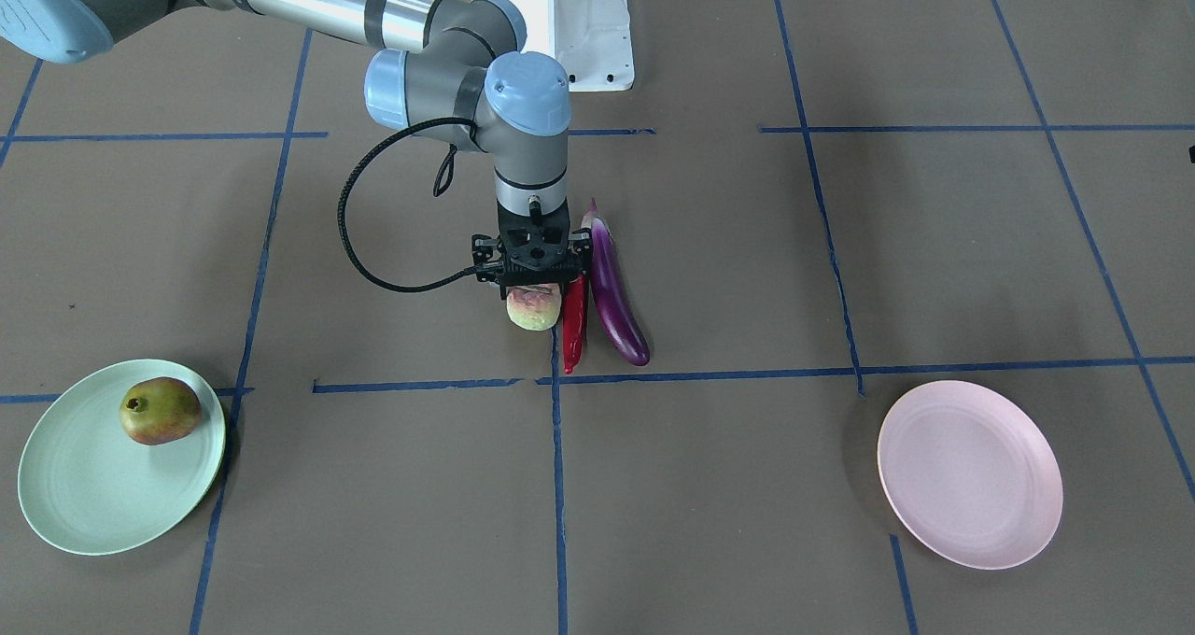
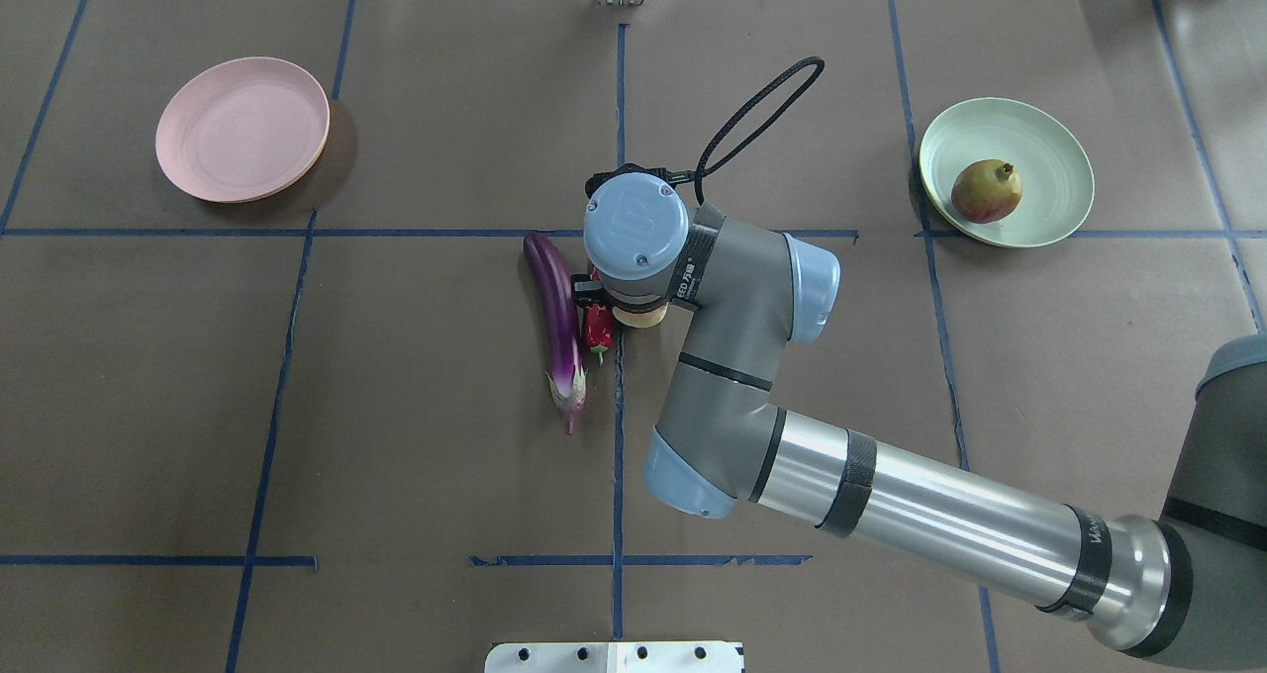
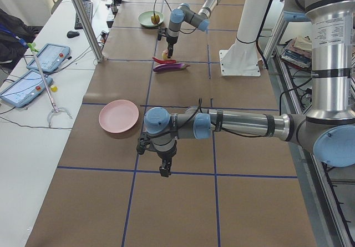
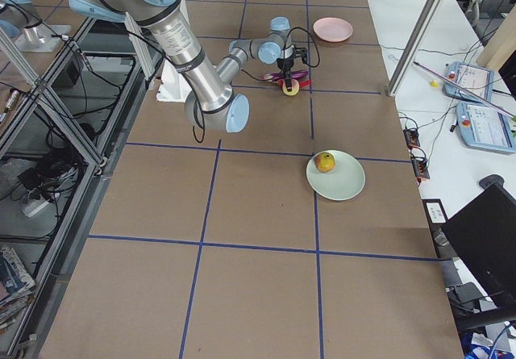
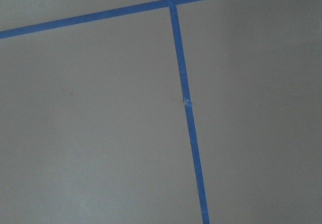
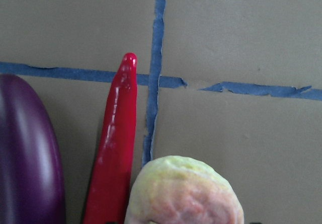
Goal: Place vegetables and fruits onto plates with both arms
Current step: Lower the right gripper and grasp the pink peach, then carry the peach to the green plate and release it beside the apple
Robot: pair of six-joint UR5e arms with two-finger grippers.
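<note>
My right gripper [image 1: 533, 291] points straight down at the table's middle, its fingers on both sides of the pale pink-and-green peach [image 1: 533, 309], just starting to close. The right wrist view shows the peach [image 6: 184, 193] close up. The red chili [image 1: 573, 322] lies right beside it, then the purple eggplant [image 1: 616, 294]. The green-and-red fruit [image 1: 160, 411] sits on the mint green plate [image 1: 65, 500]. The pink plate [image 1: 969, 472] holds nothing. My left gripper [image 3: 165, 169] hangs well above bare table near the pink plate [image 3: 118, 116]; I cannot tell whether it is open or shut.
Blue tape lines [image 1: 557, 486] divide the brown table into squares. The white base block [image 1: 560, 19] stands at the robot's side. The right arm's forearm [image 2: 891, 515] spans the table's right half. The left wrist view shows only table and tape [image 5: 183, 98].
</note>
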